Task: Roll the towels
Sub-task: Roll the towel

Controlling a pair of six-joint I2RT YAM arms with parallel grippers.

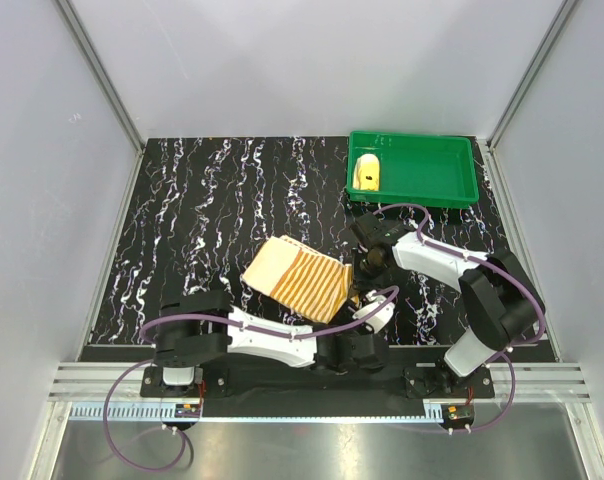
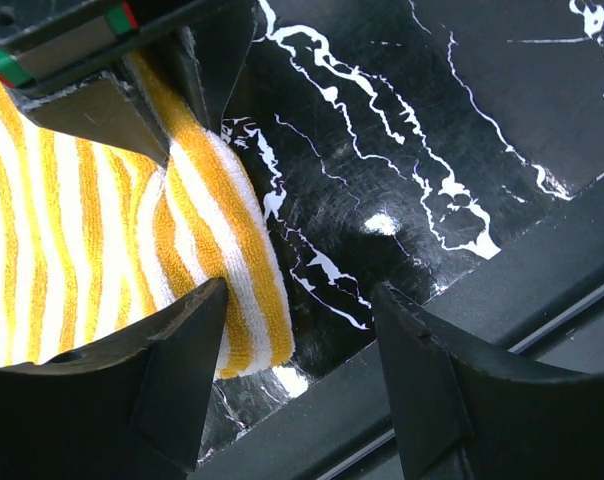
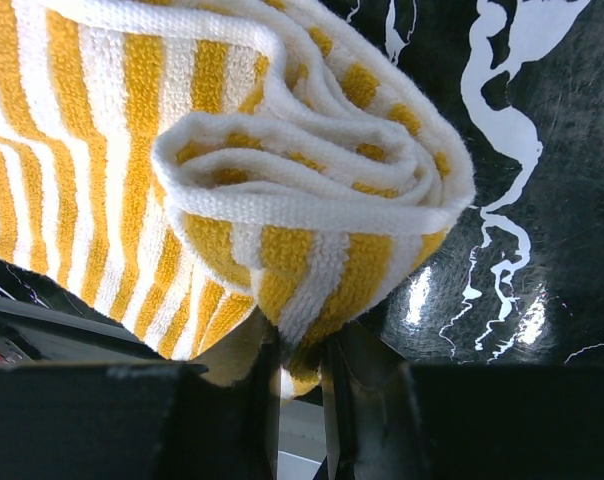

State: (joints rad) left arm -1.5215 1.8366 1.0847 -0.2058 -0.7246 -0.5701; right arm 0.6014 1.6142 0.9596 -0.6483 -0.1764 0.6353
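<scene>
Top view: shows yellow towel [image 1: 368, 173] rolled up and lying in green tray [image 1: 452, 190] at the far right of the table [image 1: 202, 220]. Finds striped towel [image 1: 297, 280] mid-table near the arms, mostly flat, right edge bunched at right pincer [image 1: 362, 278]. Looks only just begun. Leaves wide bare table to the left and beyond.

Left wrist: shows left pincer [image 2: 302, 375] gaping, gripping nothing, one finger at the striped towel's hem, close to the table's near edge.

Right wrist: shows right pincer clamped on the curled end of the striped towel, a loose roll only begun. Leaves most of the length to roll.
</scene>
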